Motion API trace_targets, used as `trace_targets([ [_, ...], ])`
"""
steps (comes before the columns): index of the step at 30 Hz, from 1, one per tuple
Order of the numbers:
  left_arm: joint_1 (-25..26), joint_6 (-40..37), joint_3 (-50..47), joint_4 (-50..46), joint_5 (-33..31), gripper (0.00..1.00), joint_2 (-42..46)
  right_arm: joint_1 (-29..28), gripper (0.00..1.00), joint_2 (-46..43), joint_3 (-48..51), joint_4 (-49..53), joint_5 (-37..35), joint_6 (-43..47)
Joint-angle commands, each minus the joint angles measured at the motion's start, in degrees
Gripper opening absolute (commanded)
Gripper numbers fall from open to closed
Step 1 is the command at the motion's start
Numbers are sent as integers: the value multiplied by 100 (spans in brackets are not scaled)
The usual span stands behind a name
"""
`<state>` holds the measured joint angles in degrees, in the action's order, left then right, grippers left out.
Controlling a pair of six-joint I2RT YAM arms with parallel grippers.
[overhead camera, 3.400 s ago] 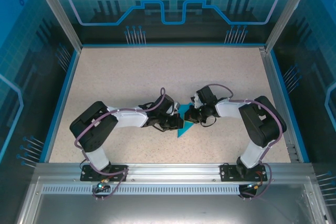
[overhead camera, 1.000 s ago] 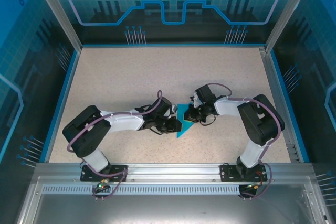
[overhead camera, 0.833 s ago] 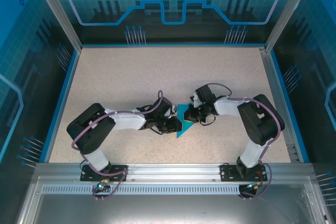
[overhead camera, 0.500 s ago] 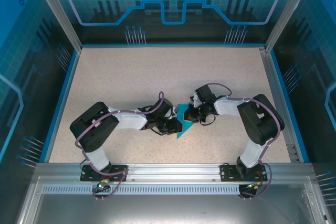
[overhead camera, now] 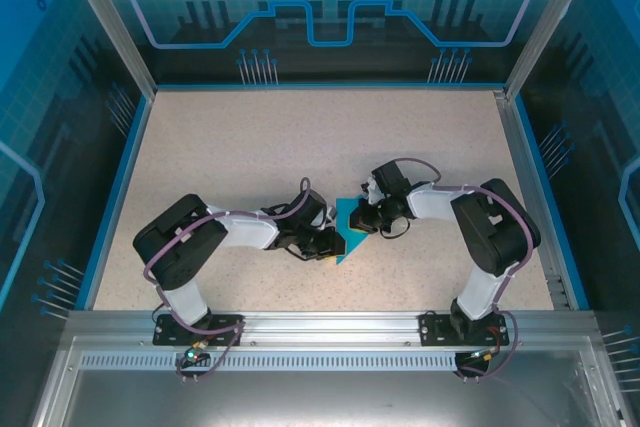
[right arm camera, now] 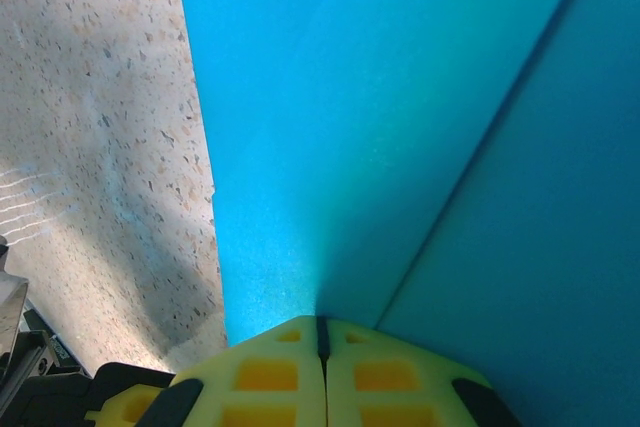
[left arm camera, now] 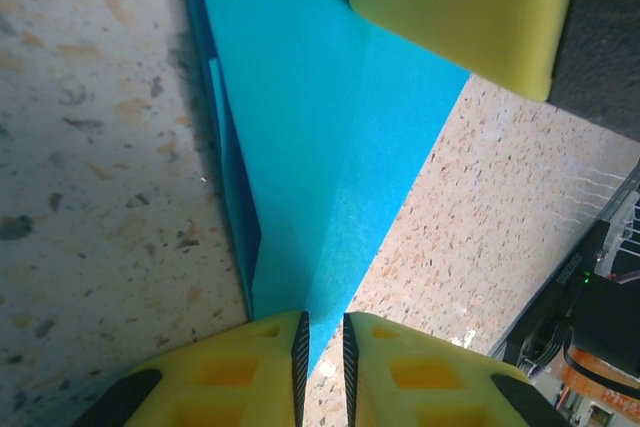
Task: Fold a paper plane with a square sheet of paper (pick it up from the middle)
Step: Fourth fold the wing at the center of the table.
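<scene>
**Operator:** Locate the folded teal-blue paper sheet.

**Technician:** Found flat on the speckled beige worktop, midway between both arms. Already reduced to a narrow pointed triangle, with stacked layers along one long edge.

**Operator:** State the condition of the left tool.

**Technician:** Slightly open at the near pointed tip of the sheet, with teal paper visible in the thin slit at the tool's end.

**Operator:** State the condition of the right tool.

**Technician:** Fully closed, tips set at a crease line of the sheet. Cannot tell whether pinching a layer or only pressing down. Seen from the left wrist as a yellow pad lying over the far part of the sheet.

**Operator:** List changes over the last few seconds.

**Technician:** Shift of the left tool toward the near tip, bare a few seconds ago and still in view. Outward swing of the left arm at the elbow a second ago, since brought back in. Little or no movement of the sheet or the right tool.

**Operator:** Interpret for the task.

**Technician:** Judged as mid-fold, with the far part anchored and the tip end not yet gripped, ready for drawing over or sharpening a crease. Not yet a finished dart. Avoid a hard tug, given the risk of tearing thin paper or sliding it out from under the right tool.
</scene>
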<state>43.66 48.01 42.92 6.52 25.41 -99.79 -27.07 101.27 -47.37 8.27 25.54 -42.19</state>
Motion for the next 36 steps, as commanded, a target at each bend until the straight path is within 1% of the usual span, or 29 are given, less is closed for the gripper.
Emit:
trace_targets([
  [1,-2,73,-109,-55,331,21,161,-61,5,532,225,438,-887,62],
  [5,8,95,-100,80,454,21,164,-62,6,556,229,438,-888,57],
  [14,30,78,-102,-14,450,22,-47,-61,6,615,226,425,-883,47],
  [21,152,-89,-142,-506,170,21,-34,-52,5,626,233,438,-915,45],
  [29,220,-110,-386,-779,-90,20,-5,-39,5,657,207,456,-919,45],
  [32,223,-147,-416,-878,-204,19,126,-39,5,659,193,473,-934,45],
  [36,222,-195,-391,-793,-313,18,640,-44,5,649,219,477,-941,27],
])
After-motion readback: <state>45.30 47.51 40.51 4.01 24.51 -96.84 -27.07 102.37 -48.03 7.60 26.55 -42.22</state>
